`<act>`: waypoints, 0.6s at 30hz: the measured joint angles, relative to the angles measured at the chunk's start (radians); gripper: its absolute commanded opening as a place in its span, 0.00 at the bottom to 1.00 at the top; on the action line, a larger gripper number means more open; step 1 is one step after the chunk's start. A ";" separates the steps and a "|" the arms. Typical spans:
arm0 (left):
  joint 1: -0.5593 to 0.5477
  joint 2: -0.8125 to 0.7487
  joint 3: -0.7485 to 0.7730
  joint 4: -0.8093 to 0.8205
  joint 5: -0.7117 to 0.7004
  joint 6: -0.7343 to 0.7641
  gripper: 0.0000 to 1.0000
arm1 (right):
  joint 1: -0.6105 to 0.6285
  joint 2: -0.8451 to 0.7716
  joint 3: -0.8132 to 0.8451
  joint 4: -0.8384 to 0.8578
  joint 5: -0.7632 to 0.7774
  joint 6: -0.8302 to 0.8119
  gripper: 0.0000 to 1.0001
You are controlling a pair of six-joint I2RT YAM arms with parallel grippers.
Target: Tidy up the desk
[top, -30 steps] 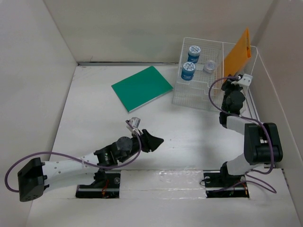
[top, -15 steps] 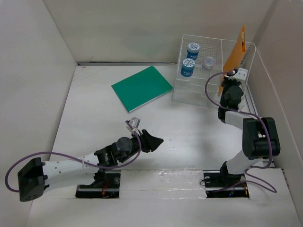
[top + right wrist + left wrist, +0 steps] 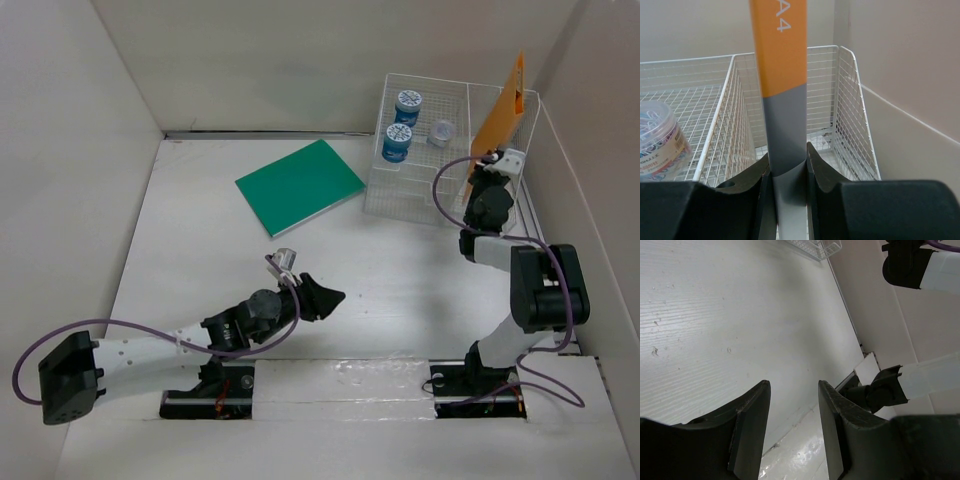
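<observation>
The desk (image 3: 400,280) is a wide white tabletop. My right gripper (image 3: 489,168) is shut on an orange and grey A4 pad (image 3: 503,108), holding it upright and edge-on at the right compartment of the white wire-mesh rack (image 3: 425,205). In the right wrist view the pad (image 3: 782,75) rises between my pads (image 3: 813,165) with the mesh compartment behind it. My left gripper (image 3: 335,297) is open and empty low over the middle of the desk; in the left wrist view its fingers (image 3: 755,420) frame bare tabletop (image 3: 730,330).
A green notebook (image 3: 299,185) lies flat at the back centre. The rack holds two blue jars (image 3: 398,143) and a clear tub of paper clips (image 3: 441,133), also in the right wrist view (image 3: 660,135). Off-white walls (image 3: 80,150) close in three sides.
My right gripper has carried the orange pad a little back and left, turning it more edge-on and upright over the rack's right compartment. The left arm has not moved.
</observation>
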 measured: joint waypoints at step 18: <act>0.000 0.073 0.000 0.034 -0.028 0.014 0.39 | -0.049 0.005 0.017 -0.003 -0.129 0.072 0.00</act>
